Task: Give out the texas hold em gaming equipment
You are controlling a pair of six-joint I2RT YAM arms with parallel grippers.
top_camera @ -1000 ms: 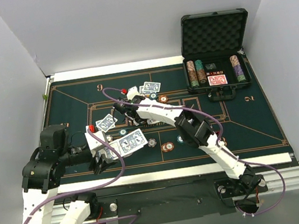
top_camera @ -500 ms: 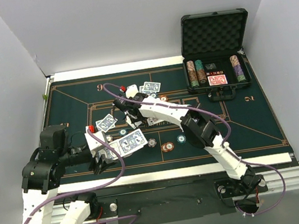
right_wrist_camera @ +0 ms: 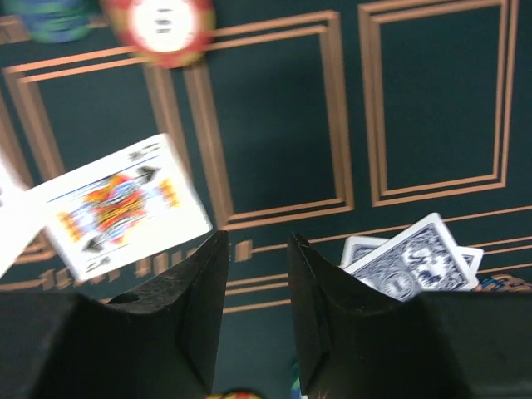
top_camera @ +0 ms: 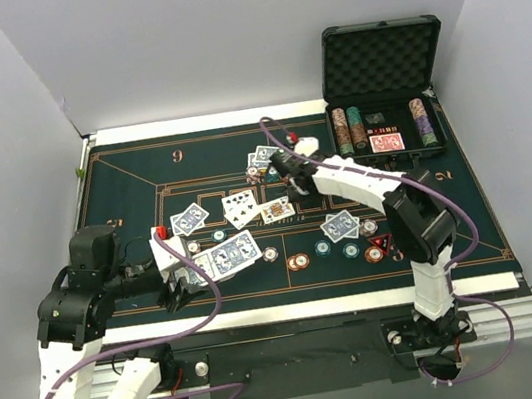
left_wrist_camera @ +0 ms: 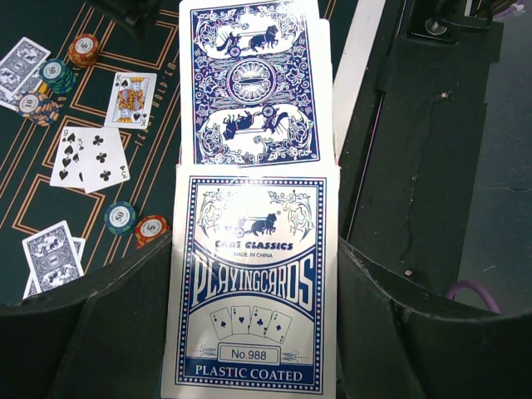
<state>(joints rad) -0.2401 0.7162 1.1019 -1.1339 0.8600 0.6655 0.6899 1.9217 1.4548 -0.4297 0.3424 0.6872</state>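
My left gripper (top_camera: 183, 273) (left_wrist_camera: 253, 274) is shut on a blue-and-white playing card pack (left_wrist_camera: 249, 299) near the table's front left. A blue-backed card (left_wrist_camera: 252, 83) sticks out of its far end. Face-up cards (top_camera: 240, 207) and a king (top_camera: 277, 210) (right_wrist_camera: 116, 204) lie mid-table. Blue-backed cards lie at the left (top_camera: 189, 219), at the back (top_camera: 265, 156) and at the right (top_camera: 339, 225) (right_wrist_camera: 411, 262). Poker chips (top_camera: 297, 261) (left_wrist_camera: 120, 218) are scattered along the front. My right gripper (top_camera: 288, 170) (right_wrist_camera: 258, 249) hovers open over the felt, with nothing between its fingers.
An open black foam-lined case (top_camera: 381, 60) stands at the back right, holding chip stacks and a red-backed deck (top_camera: 388, 143). The green felt mat (top_camera: 130, 170) covers the table, with a white strip along its front edge. Grey walls close in on three sides.
My right arm swung from the table's left-centre a short way right to the centre and its jaws opened. Face-up cards now show where it was. The left arm has not moved.
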